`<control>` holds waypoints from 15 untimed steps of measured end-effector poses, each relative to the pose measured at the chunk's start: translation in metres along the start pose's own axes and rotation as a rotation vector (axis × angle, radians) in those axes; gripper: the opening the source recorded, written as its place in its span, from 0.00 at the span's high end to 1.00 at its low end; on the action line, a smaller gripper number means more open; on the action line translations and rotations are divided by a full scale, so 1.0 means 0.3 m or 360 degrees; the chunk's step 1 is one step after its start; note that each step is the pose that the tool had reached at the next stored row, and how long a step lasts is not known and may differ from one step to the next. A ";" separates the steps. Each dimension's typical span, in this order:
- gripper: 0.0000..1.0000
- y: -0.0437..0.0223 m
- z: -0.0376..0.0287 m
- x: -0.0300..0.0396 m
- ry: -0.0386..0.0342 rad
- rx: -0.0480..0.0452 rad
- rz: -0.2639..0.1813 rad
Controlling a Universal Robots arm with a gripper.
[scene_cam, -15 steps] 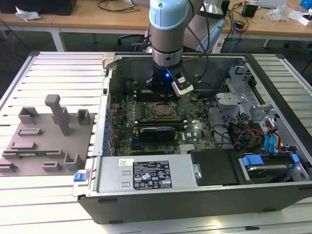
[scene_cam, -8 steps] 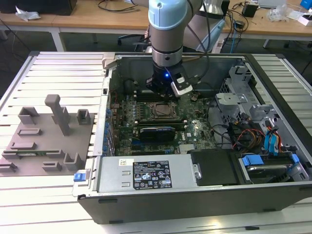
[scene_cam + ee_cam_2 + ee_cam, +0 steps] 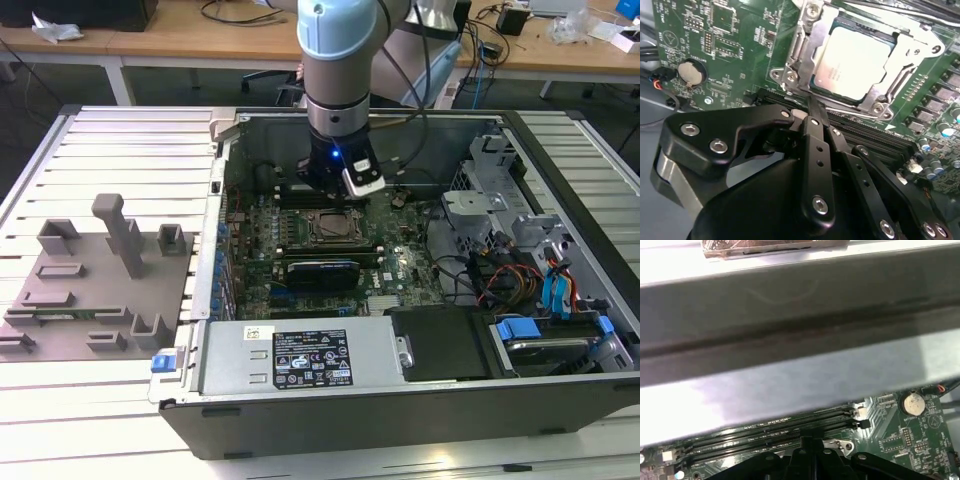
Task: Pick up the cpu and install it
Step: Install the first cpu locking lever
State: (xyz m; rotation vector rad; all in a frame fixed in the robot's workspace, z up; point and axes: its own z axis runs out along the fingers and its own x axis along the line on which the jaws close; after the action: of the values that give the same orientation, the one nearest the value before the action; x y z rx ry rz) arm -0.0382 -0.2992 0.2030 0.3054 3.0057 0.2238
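On the exterior view's left, a grey fixture (image 3: 95, 285) with slots and posts lies on the ribbed desk (image 3: 110, 420), well apart from the work. Next to it stands the open case (image 3: 420, 400), its grey power supply (image 3: 300, 357) along the near edge and the green board (image 3: 300, 250) deeper inside.

The cpu (image 3: 850, 62) already sits flat in the socket (image 3: 795, 55) near the middle of the board, silver top up, as the second wrist view shows. Its metal bracket (image 3: 912, 75) lies around it, overlapping the chip's edges. So I judge the picking and placing done; whether the latch is fully locked I cannot tell.

The gripper (image 3: 812, 107) hangs just beside the socket's edge, over the black memory slots (image 3: 865, 137), holding nothing. Its jaws look pressed together into one narrow tip, apart from the chip. In the exterior view the arm (image 3: 340, 80) stands above the socket's far side.

In the first wrist view the case wall (image 3: 800, 340) looms close. A coin battery (image 3: 692, 72) sits on the board off to one side. Toward the exterior view's right, drive cages (image 3: 500, 200) and loose cables (image 3: 500, 280) crowd the case, clear of the socket.
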 end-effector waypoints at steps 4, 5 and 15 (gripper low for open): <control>0.89 0.004 0.000 0.012 -0.0002 0.0001 0.0014; 0.89 0.006 0.000 0.014 -0.0003 0.0002 0.0018; 0.89 0.015 0.004 0.018 -0.0022 0.0037 0.0098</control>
State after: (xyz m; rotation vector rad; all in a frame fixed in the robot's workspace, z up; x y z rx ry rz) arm -0.0425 -0.2936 0.2021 0.4007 2.9899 0.1918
